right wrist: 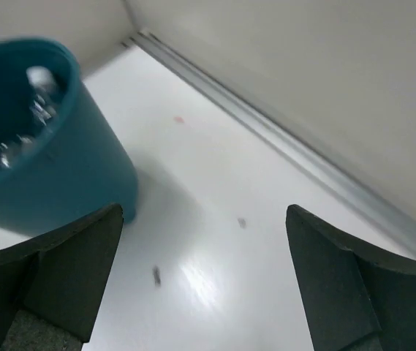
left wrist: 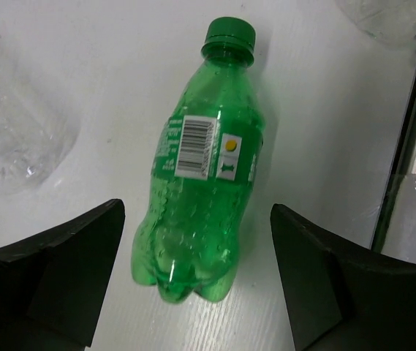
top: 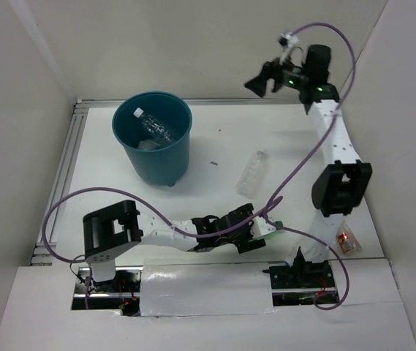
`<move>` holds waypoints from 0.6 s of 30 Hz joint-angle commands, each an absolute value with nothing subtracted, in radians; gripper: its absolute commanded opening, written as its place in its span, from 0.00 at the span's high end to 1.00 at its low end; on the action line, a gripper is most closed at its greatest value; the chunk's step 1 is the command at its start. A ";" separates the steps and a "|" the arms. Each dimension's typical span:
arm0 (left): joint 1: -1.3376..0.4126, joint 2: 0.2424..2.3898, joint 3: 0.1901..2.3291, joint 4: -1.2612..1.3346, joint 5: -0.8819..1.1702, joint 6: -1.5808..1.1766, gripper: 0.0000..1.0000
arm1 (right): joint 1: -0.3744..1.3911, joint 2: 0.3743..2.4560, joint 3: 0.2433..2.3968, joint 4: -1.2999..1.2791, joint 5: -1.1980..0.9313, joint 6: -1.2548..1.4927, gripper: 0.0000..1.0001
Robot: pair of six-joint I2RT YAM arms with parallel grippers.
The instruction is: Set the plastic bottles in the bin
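Note:
A green bottle with a label and green cap lies on the white table. My left gripper is open, its fingers on either side of the bottle's base without touching it. In the top view the left gripper is low at the near right, with only the bottle's green tip showing. The teal bin stands at the back left and holds clear bottles. A clear bottle lies mid-table. My right gripper is open and empty, raised at the back, right of the bin.
Another small bottle with a red label lies by the right arm's base. Clear bottles show at the left and top right of the left wrist view. White walls enclose the table; a metal rail runs along the left.

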State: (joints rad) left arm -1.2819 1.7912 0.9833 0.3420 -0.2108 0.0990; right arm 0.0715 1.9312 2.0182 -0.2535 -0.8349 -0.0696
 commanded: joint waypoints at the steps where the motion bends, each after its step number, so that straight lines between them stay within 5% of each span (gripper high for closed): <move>1: -1.278 1.858 1.048 0.384 -0.173 0.137 0.08 | 0.000 1.736 1.843 -0.368 -0.905 -0.149 0.01; 8: -1.267 1.879 1.069 0.327 -0.152 0.089 0.57 | -0.224 1.505 1.453 -0.422 -0.923 -0.222 0.06; 9: -1.267 1.879 1.069 0.313 -0.152 0.078 0.70 | -0.245 1.485 1.396 -0.436 -0.923 -0.232 0.07; 10: -1.267 1.868 1.095 0.292 -0.152 0.066 0.97 | -0.285 1.467 1.373 -0.446 -0.923 -0.244 0.08; 18: -1.215 1.602 1.167 0.154 -0.264 0.025 1.00 | -0.483 1.336 1.270 -0.580 -0.850 -0.308 0.20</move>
